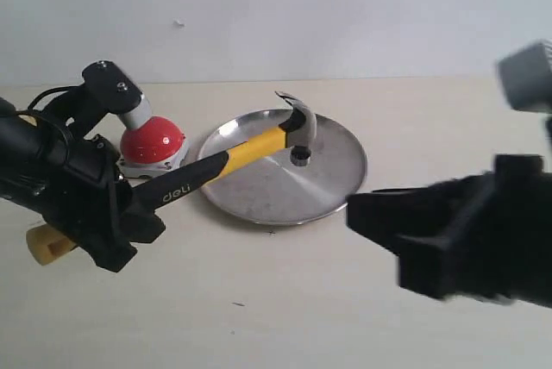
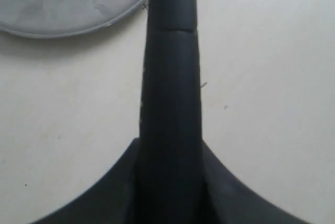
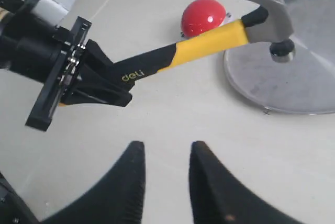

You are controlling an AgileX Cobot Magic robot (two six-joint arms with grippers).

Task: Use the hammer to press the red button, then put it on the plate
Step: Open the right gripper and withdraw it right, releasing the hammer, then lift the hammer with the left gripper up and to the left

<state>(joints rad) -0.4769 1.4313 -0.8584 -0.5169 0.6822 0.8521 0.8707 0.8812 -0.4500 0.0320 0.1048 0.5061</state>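
My left gripper (image 1: 129, 214) is shut on the black grip end of the hammer (image 1: 254, 149), whose yellow-and-black handle slants up to the right. Its shiny steel head (image 1: 300, 123) hangs over the silver plate (image 1: 259, 192), face down close to the metal; whether it touches I cannot tell. The red button (image 1: 152, 139) sits left of the plate, behind the handle. In the left wrist view the handle (image 2: 170, 77) runs out from between the jaws toward the plate's rim (image 2: 68, 4). My right gripper (image 3: 167, 153) is open with nothing in it, facing the hammer (image 3: 209, 38), button (image 3: 201, 15) and plate (image 3: 298, 82).
The right arm (image 1: 457, 231) looms dark and blurred at the right of the exterior view, beside the plate's right rim. A pale wall stands behind the beige table (image 1: 259, 300). The left arm's body (image 3: 47, 62) shows in the right wrist view.
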